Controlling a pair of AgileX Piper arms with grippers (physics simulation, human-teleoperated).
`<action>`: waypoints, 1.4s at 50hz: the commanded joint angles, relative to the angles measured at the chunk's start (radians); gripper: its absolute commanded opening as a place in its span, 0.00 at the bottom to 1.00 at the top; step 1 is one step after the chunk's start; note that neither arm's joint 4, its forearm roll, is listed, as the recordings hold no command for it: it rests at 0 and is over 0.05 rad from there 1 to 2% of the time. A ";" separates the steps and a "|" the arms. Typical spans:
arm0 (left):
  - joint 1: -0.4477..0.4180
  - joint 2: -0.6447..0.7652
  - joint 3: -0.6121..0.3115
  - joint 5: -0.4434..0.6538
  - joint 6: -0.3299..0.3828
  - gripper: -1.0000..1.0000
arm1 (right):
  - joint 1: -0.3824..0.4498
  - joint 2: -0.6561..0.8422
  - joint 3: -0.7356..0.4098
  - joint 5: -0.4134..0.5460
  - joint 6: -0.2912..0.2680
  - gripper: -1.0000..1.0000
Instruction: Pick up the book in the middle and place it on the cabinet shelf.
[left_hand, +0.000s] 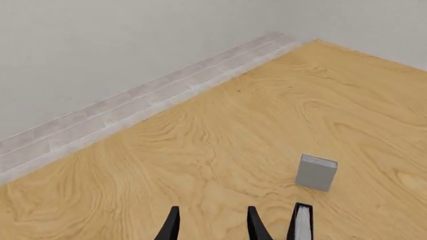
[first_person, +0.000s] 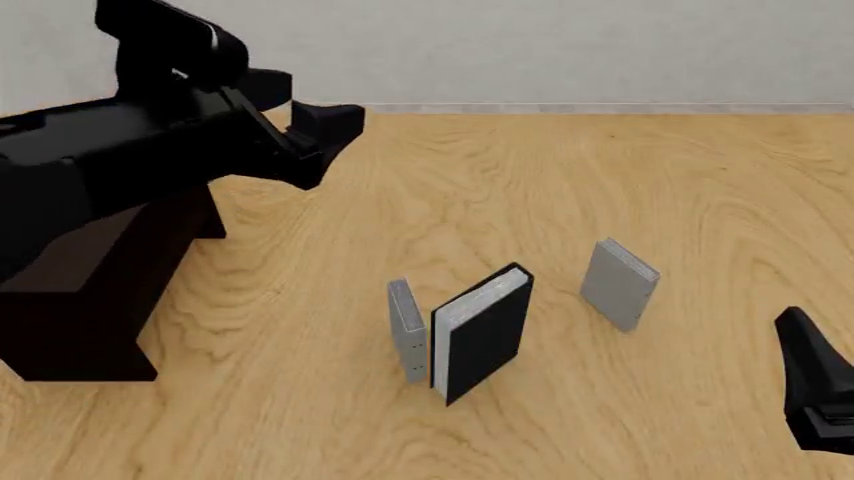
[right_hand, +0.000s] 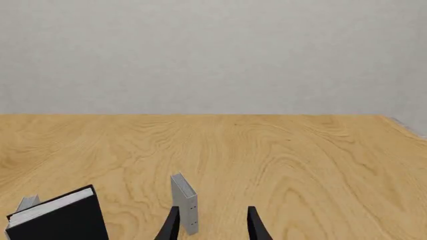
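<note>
The book (first_person: 481, 331) stands upright mid-table, a thin grey book (first_person: 407, 328) just beside it, another grey book (first_person: 619, 283) farther right. My left gripper (left_hand: 212, 225) and right gripper (right_hand: 212, 224) both hold nothing, fingers parted. The cabinet shelf (first_person: 60, 262) sits left.

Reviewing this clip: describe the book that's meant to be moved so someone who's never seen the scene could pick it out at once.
Start at the dark cabinet on the left of the wooden table, then look right to the three upright books near the table's middle. The book is the central one, close beside a thin grey book. It alone is thick, with black covers and white page edges; both neighbours are slim and light grey.
</note>
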 joint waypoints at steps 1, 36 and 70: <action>-0.055 0.033 -0.046 0.051 -0.005 1.00 | 0.000 0.000 0.000 0.000 0.000 1.00; -0.198 0.111 -0.051 0.029 -0.030 1.00 | 0.000 0.000 0.000 0.000 0.000 1.00; -0.282 0.216 -0.078 0.035 -0.018 1.00 | 0.000 0.000 0.000 0.000 0.000 1.00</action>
